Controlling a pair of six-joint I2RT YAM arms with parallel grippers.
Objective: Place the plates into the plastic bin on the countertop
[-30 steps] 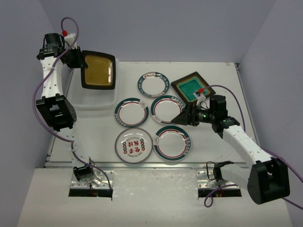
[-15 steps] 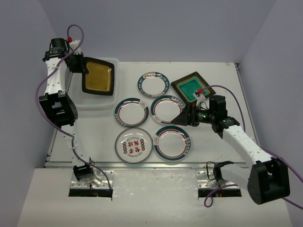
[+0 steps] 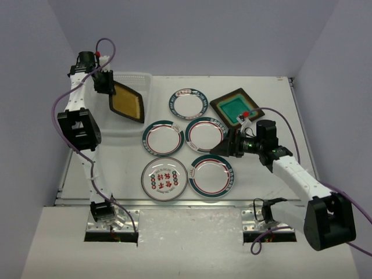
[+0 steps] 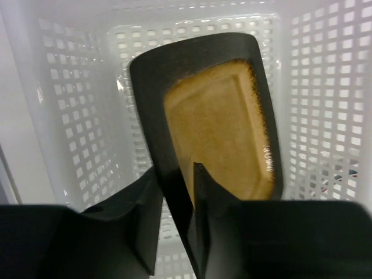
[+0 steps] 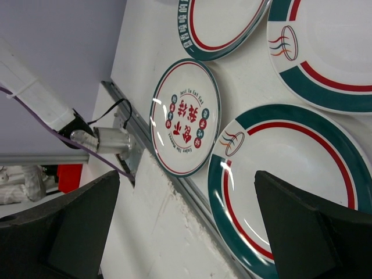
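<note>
left to right. left claw (image 3: 108, 85) (image 4: 174, 195): jaws narrow, pinched on the rim of the amber-centred square plate (image 3: 128, 102) (image 4: 221, 139). the plate hangs from the claw on edge and steeply tilted, its glazed face turned toward the right arm. the plastic bin (image 3: 145, 79) (image 4: 325, 116) lies directly beneath the claw, its perforated walls flanking the plate on both sides in the left wrist view. whether the plate's lower edge touches the bin floor cannot be told. judged step: lower straight down and release, the plate's plane in line with the bin's long axis, which runs away from the claw.

centre: five round plates (image 3: 164, 178) lie flat on the desk (image 3: 279, 116), between the two claws and nearer the right one.

right claw (image 3: 220, 147) (image 5: 186, 174): jaws wide, holding nothing, poised above the round plates. the front teal-rimmed plate (image 3: 212, 174) (image 5: 290, 180) lies just below it. the teal-centred square plate (image 3: 235, 107) sits beyond the claw.
</note>
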